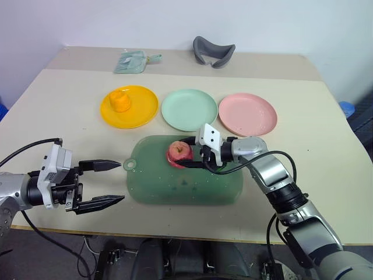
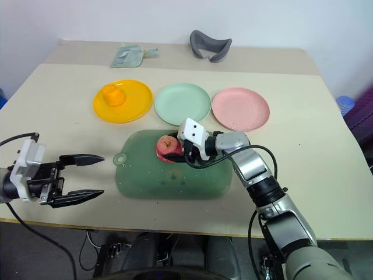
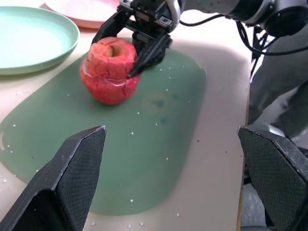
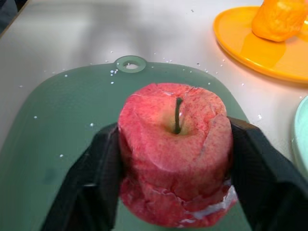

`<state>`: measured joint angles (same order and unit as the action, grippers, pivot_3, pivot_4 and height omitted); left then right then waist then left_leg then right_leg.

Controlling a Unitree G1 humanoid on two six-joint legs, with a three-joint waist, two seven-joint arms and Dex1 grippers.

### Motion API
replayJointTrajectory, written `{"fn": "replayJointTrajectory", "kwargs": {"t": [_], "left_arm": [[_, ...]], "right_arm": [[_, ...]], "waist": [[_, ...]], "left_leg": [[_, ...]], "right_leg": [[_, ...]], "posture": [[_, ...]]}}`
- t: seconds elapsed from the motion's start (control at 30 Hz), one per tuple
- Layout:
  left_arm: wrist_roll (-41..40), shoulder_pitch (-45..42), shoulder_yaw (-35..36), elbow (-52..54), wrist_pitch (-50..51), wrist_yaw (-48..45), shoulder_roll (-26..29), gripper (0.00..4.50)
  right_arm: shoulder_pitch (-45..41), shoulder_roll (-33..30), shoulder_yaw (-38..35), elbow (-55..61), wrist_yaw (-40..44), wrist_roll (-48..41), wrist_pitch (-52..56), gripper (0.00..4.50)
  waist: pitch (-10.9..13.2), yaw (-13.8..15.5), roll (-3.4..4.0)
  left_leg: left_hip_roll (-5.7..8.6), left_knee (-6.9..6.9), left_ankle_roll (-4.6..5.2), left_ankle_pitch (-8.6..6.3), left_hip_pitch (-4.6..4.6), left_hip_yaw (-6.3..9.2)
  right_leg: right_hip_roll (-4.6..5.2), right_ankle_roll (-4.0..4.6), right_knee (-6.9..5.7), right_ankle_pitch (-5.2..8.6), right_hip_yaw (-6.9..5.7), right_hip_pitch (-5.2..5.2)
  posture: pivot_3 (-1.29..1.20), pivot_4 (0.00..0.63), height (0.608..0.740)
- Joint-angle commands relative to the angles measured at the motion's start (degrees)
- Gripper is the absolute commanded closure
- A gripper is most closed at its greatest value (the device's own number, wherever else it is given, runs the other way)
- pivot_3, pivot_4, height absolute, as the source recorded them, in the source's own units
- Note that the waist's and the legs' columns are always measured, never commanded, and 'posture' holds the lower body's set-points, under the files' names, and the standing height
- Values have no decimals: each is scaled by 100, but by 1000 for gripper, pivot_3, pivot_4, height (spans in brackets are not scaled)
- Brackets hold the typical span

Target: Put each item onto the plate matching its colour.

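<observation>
L gripper (image 1: 111,184) hung over bench top, just left of green tray, fingers wide apart, nothing in it. R gripper (image 1: 189,154) clamped on pink-red apple (image 1: 179,152), on green tray (image 1: 180,186) nr bench centre. Further back: orange fruit (image 1: 120,100) sat on yellow plate (image 1: 140,108); mint plate (image 1: 189,109) & pink plate (image 1: 247,113) bare.

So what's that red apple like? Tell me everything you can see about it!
The apple is a pink-red toy with a cracked, crumpled-looking skin and a thin dark stem standing in a dimple on top. It sits upright on the see-through green tray, near the tray's far edge, in front of the mint green plate. The right gripper has its two black fingers pressed against the apple's sides, one on each side. Nothing else touches it.
</observation>
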<state>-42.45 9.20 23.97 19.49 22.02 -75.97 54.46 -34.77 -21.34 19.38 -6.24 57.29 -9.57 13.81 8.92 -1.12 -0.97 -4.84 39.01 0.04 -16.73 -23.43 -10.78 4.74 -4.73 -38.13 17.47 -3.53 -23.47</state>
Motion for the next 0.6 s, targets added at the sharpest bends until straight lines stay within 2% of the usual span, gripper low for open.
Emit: {"fn": "replayJointTrajectory", "kwargs": {"t": [0.03, 0.17, 0.27, 0.37, 0.6], "left_arm": [[15, 23, 98, 215, -90, 54, -60, 0], [91, -114, -40, 233, -72, 275, -174, 0], [139, -316, -210, 293, -65, 540, -340, 0], [300, -527, -389, 344, -104, 881, -517, 0], [681, -1042, -872, 352, -3, 1579, -781, 0]], "right_arm": [[-133, 62, -164, 123, -44, -21, -143, 2068], [-488, 238, -721, 196, -277, -482, 134, 2068], [-1052, 318, -1314, -264, -850, -567, 249, 2068], [-1575, 174, -1700, -1074, -1484, -303, 79, 2068], [-2369, -344, -2087, -3366, -1805, 67, -896, 2068]], "waist": [[0, 1, 0], [4, -1, 7], [8, 3, 13], [7, 20, 12], [13, -15, 21]], "left_leg": [[0, 0, 0, 0, 0, 0], [0, 0, 0, 0, 0, 0], [0, 0, 0, 0, 0, -2], [0, 0, 0, 0, -1, -1], [4, -3, 1, 0, -1, -14]], "right_leg": [[0, 0, 0, 0, 0, 0], [0, 0, 0, 0, 1, 0], [-1, 1, -2, -1, 5, -4], [1, 1, -1, -1, 5, -2], [0, 0, 0, -1, 8, -3]], "posture": [[0, 150, 740], [0, 150, 740], [0, 150, 740], [0, 150, 740], [0, 150, 740]]}}
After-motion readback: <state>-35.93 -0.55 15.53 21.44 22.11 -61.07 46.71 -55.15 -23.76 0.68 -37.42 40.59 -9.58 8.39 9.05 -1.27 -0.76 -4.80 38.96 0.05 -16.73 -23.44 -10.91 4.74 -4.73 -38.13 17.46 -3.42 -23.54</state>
